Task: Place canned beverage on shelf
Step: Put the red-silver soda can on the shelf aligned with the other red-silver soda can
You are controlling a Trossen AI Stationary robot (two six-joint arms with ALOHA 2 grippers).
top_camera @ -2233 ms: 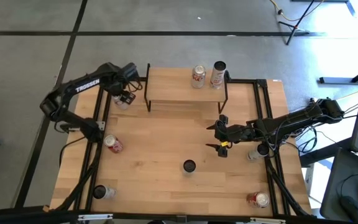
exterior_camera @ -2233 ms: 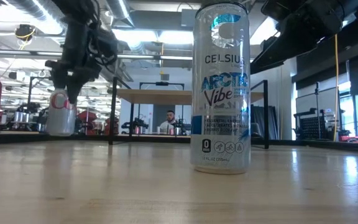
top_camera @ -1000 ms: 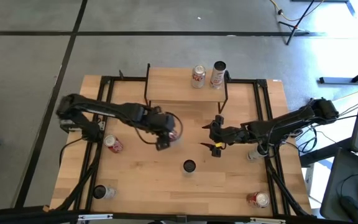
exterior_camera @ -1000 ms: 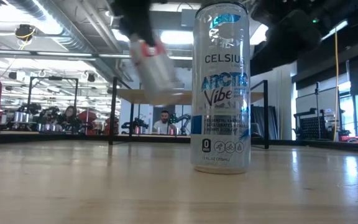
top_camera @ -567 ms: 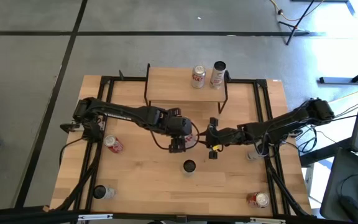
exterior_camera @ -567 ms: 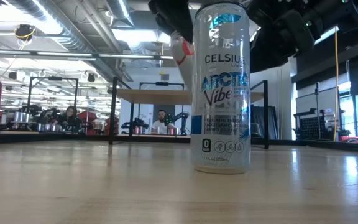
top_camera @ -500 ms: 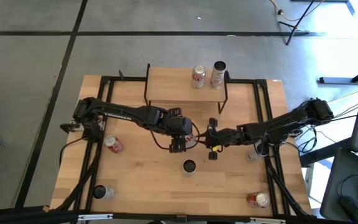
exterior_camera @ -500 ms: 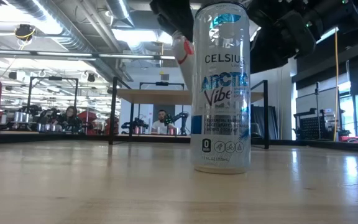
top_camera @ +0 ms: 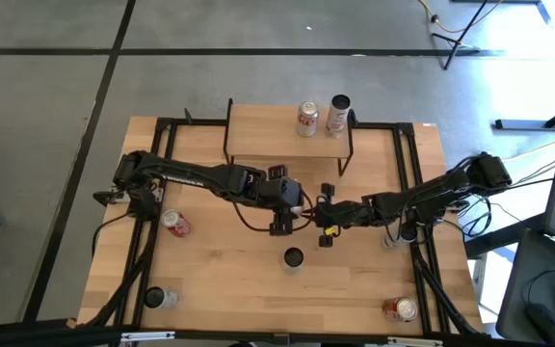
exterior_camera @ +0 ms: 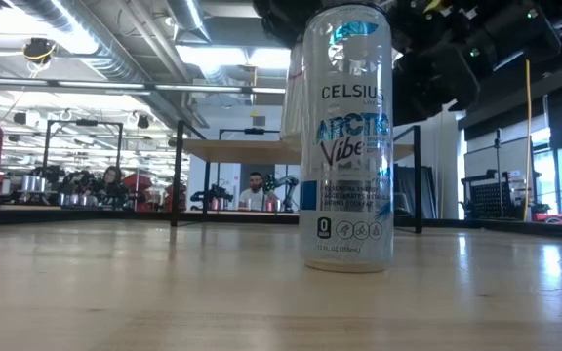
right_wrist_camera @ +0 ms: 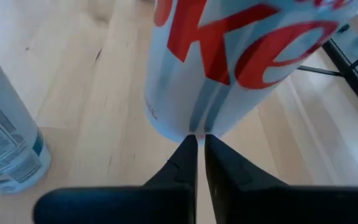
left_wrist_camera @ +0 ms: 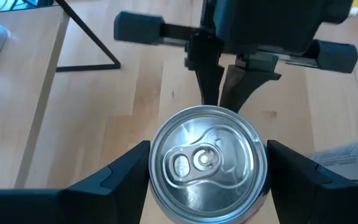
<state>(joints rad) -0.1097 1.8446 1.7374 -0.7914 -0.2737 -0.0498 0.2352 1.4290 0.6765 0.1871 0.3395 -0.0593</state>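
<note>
A silver cola can with red lettering [left_wrist_camera: 204, 163] hangs in the air over the table's middle, with my left gripper [top_camera: 297, 204] shut on it. My right gripper [right_wrist_camera: 197, 146] is shut, and its fingertips [left_wrist_camera: 219, 87] point at the can's side from the right. In the low view the can [exterior_camera: 291, 88] is mostly hidden behind a tall Celsius can [exterior_camera: 347, 136]. The shelf [top_camera: 258, 140] stands at the table's far edge, with two cans [top_camera: 306, 118] [top_camera: 338, 114] upright on its right part. My left gripper pinches the can's wall between its two fingers [left_wrist_camera: 132, 171], one on each side, just below the top rim [left_wrist_camera: 157, 155]. The fingers slant steeply down from the table's left. The can is lifted clear and stands about upright. My right gripper's shut fingertips [right_wrist_camera: 190, 144] reach the lower edge of the can's wall [right_wrist_camera: 185, 127], slanting down from the table's right. Whether they touch it I cannot tell.
The Celsius can [top_camera: 293, 257] stands on the table just near of both grippers. A red cola can [top_camera: 175, 224] stands at the left, and other cans stand at the near left [top_camera: 157, 297], near right [top_camera: 400, 308] and under my right arm [top_camera: 398, 236].
My left gripper has carried the can toward the table's right, to the middle, and the can has gone from tilted to about upright. My right gripper has moved a little toward the table's left, up to the can, and has shut.
</note>
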